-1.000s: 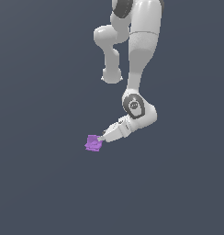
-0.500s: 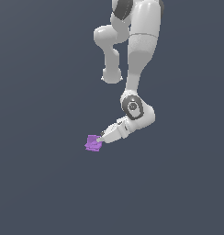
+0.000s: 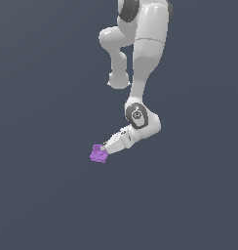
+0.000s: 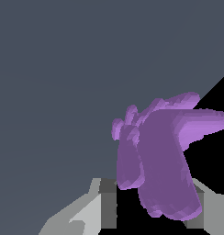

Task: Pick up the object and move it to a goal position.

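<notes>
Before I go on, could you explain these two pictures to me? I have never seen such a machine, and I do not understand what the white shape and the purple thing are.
These are renders from a physics simulation, not photographs. The white shape is a robot arm made of jointed segments. The exterior view comes from a camera off the arm and shows the whole scene against a plain grey background. At the arm's tip is the end effector, the part that grasps, with two fingers. It sits right at a small lumpy purple object.

The wrist view comes from a camera mounted on the arm's wrist, so the same purple object looks very large there. The grey fingers show on either side of it and seem closed on it. I cannot tell whether it is lifted yet. Nothing else is visible.
</notes>
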